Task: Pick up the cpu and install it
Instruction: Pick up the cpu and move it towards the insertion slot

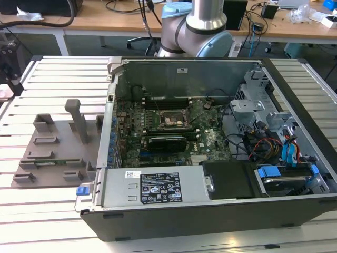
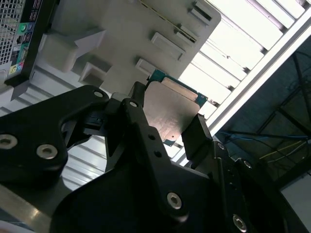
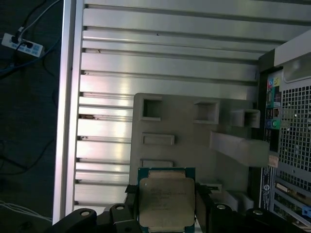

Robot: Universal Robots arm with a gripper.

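The gripper (image 3: 166,205) is holding the cpu (image 3: 166,199) by two opposite edges, with its black jaws pressing in on either side of the chip. In both wrist views the silvery top plate is facing the cameras, and a thin green rim is showing around it. In the second wrist view the cpu (image 2: 172,109) is sitting tilted in the gripper (image 2: 167,124).

The chip is hanging up off the grey fixture plate (image 3: 184,121), over the plate's edge rather than its middle. The plate is lying flat on the slatted metal tabletop (image 3: 170,68), and a tall post (image 3: 238,145) is standing up from it.

Just beside the fixture plate (image 1: 58,153), on the exterior view's right, the opened computer case (image 1: 210,211) is lying on its side. Inside it the motherboard (image 1: 210,142) is facing up, with the dark square socket (image 1: 172,121) well apart from the plate. The arm (image 1: 197,26) is rising behind the case.
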